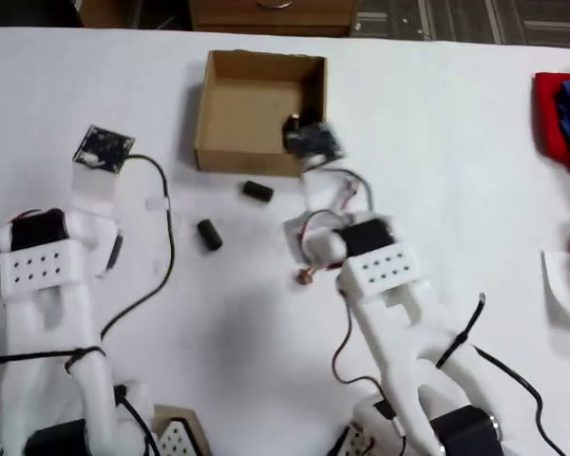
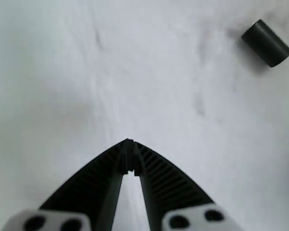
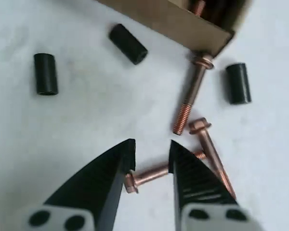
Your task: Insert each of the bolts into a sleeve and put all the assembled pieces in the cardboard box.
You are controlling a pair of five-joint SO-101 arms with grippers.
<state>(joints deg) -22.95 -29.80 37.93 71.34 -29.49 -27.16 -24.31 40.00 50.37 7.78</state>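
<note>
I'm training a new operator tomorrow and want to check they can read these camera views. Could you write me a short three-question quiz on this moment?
1. Count: in the right wrist view, how many black sleeves lie outside the cardboard box?
2. Multiple choice: what lies between the open jaws of the right tool? A a sleeve; B a copper bolt; C nothing.
3. True or false: the left tool is shut with nothing in it.

Key: 1 three; 2 B; 3 true.
</note>
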